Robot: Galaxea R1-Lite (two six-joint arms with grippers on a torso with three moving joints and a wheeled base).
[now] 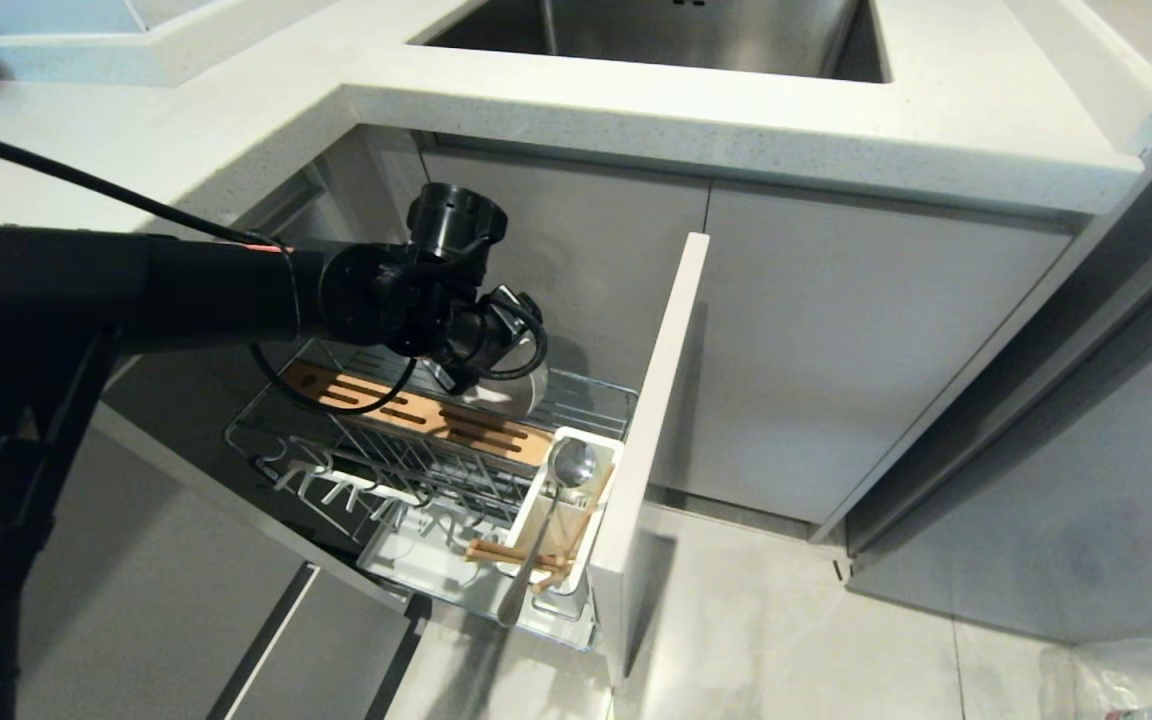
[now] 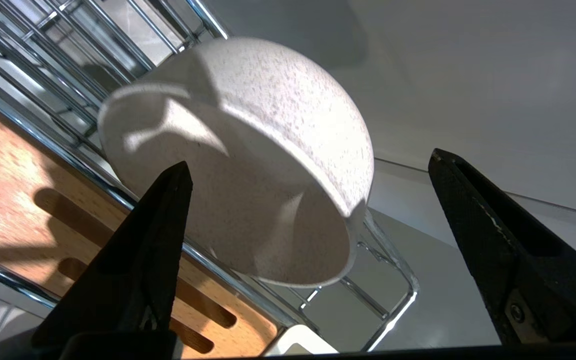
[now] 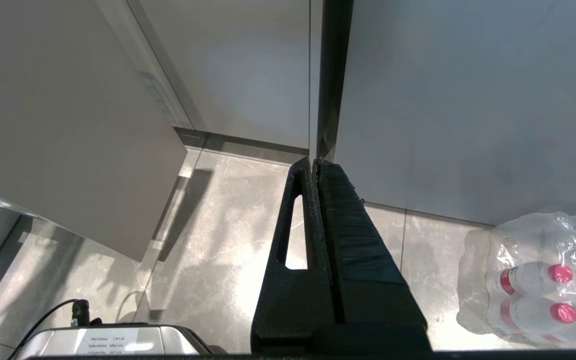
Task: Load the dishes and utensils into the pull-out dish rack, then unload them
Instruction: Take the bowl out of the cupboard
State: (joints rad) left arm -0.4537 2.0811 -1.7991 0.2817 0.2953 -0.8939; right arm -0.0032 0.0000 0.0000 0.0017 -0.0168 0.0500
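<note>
The cream-white bowl [image 2: 248, 165] lies tilted on its side on the chrome wires of the pull-out dish rack [image 1: 386, 440], beside the slotted orange-wood strip [image 2: 13, 185]. My left gripper [image 2: 309, 160] hovers just over it, open wide, with nothing clamped between its fingers. In the head view my left arm [image 1: 416, 300] covers most of the bowl [image 1: 514, 397]. The metal spoon [image 1: 571, 465] and the wooden chopsticks [image 1: 511, 555] stand in the white utensil cup [image 1: 604, 470] at the rack's front. My right gripper [image 3: 315, 162] hangs shut over the floor.
The pale grey cabinet front [image 1: 656, 420] stands at the rack's outer end. Above are the white counter [image 1: 736, 120] and the steel sink [image 1: 656, 30]. A wrapped pack of bottles [image 3: 538, 280] sits on the tiled floor near the right gripper.
</note>
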